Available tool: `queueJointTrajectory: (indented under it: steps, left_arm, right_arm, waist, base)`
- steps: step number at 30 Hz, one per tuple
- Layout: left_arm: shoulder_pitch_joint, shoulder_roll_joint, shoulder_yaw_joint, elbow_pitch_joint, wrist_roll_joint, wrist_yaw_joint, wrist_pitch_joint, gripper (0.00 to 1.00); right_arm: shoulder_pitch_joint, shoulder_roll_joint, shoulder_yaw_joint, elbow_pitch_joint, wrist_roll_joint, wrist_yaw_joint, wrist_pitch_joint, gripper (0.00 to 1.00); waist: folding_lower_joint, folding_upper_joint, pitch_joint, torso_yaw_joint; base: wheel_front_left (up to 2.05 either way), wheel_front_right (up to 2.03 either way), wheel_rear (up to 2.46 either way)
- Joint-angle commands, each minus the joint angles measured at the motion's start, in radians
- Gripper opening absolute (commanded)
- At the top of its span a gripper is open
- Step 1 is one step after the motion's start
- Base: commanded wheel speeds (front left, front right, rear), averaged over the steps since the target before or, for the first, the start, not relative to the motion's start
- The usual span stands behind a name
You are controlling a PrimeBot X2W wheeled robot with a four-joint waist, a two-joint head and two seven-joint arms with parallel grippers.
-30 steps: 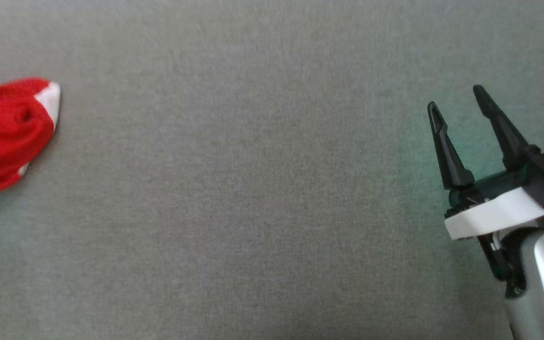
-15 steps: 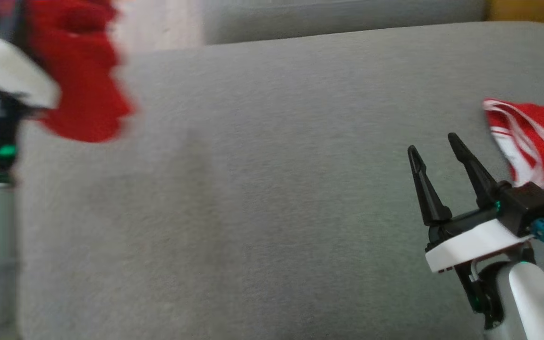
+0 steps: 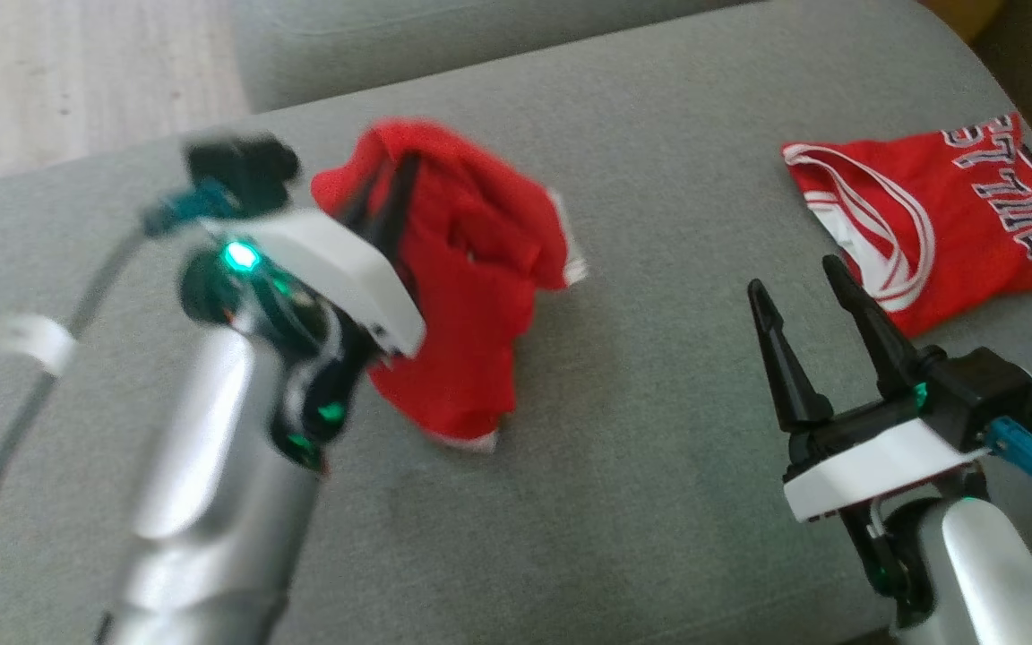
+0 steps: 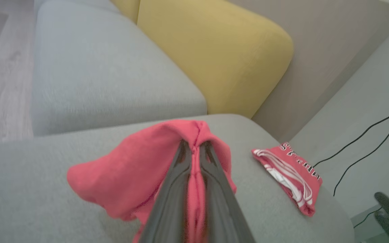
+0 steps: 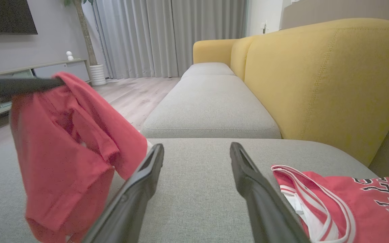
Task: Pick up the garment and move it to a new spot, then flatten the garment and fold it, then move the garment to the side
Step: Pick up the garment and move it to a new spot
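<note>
- Your left gripper is clamped on a fold of the red garment, which hangs bunched over the grey cushion.
- Your right gripper is spread and empty, near the folded jersey.
- You look mid-relocation. Next, lower the garment onto bare cushion.

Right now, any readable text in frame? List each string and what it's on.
"BULL": dark letters outlined white on the folded red jersey, turned sideways in the head view. The word runs to the picture's right edge, so any further letter cannot be told.
A second row of lettering nearer the jersey's far edge: partly folded under, not readable.
Jersey lettering in both wrist views: too small or cut off to read.
Plain red garment: no text visible.
</note>
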Motion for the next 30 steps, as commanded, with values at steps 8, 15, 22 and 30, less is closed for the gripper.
queueJointTrajectory:
  steps: [8, 15, 22, 30]
  left_arm:
    - [0.008, -0.025, -0.059, 0.219, 0.028, -0.030, -0.180, 0.56]
    - [0.062, -0.005, -0.040, 0.227, 0.037, -0.076, -0.412, 1.00]
    - [0.202, 0.119, -0.001, 0.151, 0.105, -0.068, -0.607, 1.00]
    - [0.406, 0.202, 0.111, 0.072, 0.109, -0.009, -0.708, 1.00]
  right_arm:
    - [-0.056, 0.009, 0.028, -0.005, 0.005, 0.007, -0.020, 1.00]
    - [-0.043, -0.001, 0.018, 0.021, 0.008, 0.007, -0.019, 1.00]
    - [-0.002, 0.002, -0.008, 0.034, 0.014, 0.007, -0.009, 1.00]
    - [0.062, 0.015, -0.050, 0.048, 0.022, 0.007, 0.004, 1.00]
  waist:
    - [0.0000, 0.0000, 0.014, -0.020]
    - [0.0000, 0.0000, -0.026, 0.021]
    - [0.0000, 0.0000, -0.062, 0.079]
    - [0.0000, 0.0000, -0.110, 0.126]
  base:
    - [0.00, 0.00, 0.00]
    - [0.00, 0.00, 0.00]
    - [0.00, 0.00, 0.00]
    - [0.00, 0.00, 0.00]
